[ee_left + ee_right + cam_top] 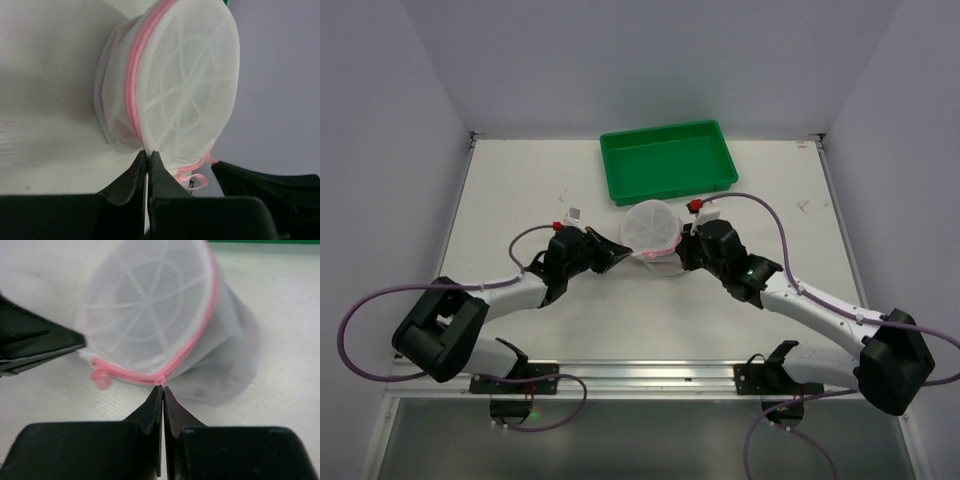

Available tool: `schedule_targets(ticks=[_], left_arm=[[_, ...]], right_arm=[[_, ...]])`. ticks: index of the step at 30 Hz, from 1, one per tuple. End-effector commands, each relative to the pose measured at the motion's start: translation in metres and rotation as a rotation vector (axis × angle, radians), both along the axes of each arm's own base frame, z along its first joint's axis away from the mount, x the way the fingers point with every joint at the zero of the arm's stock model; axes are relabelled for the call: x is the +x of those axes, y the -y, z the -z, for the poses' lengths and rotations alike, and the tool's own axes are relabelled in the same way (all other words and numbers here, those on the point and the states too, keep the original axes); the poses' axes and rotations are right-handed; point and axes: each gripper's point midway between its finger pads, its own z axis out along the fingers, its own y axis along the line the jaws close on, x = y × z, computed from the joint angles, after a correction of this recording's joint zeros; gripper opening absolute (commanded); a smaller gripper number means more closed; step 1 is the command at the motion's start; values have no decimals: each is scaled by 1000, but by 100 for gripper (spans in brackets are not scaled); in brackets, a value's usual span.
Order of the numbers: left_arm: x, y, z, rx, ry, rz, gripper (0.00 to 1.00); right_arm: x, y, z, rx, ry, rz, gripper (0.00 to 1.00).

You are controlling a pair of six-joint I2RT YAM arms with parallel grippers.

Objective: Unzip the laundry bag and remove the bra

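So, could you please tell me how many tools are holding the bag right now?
2. The left tool pinches the pink trim of the bag from the left; the right tool pinches the trim from the right. Both are shut.

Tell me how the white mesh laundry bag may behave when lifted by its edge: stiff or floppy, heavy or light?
Probably light: the laundry bag is thin see-through mesh. It likely keeps its dome shape, since spoke-like ribs show through, though the side wall looks soft and may crumple. Tilted on its round edge, it might roll if released.
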Motion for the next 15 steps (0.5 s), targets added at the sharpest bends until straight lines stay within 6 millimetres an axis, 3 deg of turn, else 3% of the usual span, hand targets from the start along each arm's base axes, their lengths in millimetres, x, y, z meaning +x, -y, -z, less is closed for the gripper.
schedule_targets(ticks=[1,4,7,8,10,11,13,15], left_arm=[[2,-15,-4,77,61,55,0],[-2,-16,-3,153,106,153,0],[2,-21,3,240,141,244,0],[16,-22,-7,258,186,253,0],[28,-20,-8,264,186,282,0],[48,-17,-29,259,237,270,0],[65,-14,-34,264,234,263,0],[84,-6,-56,248,276,253,12]], right_arm=[[19,59,-3,3,5,205,0],[22,74,-5,-12,8,238,0],[20,65,-14,16,8,188,0],[15,55,-14,46,-9,137,0],[11,39,-21,124,-18,95,0],[6,28,-22,149,-26,57,0],[1,8,-31,207,-35,13,0],[-7,-14,-33,215,-45,-33,0]])
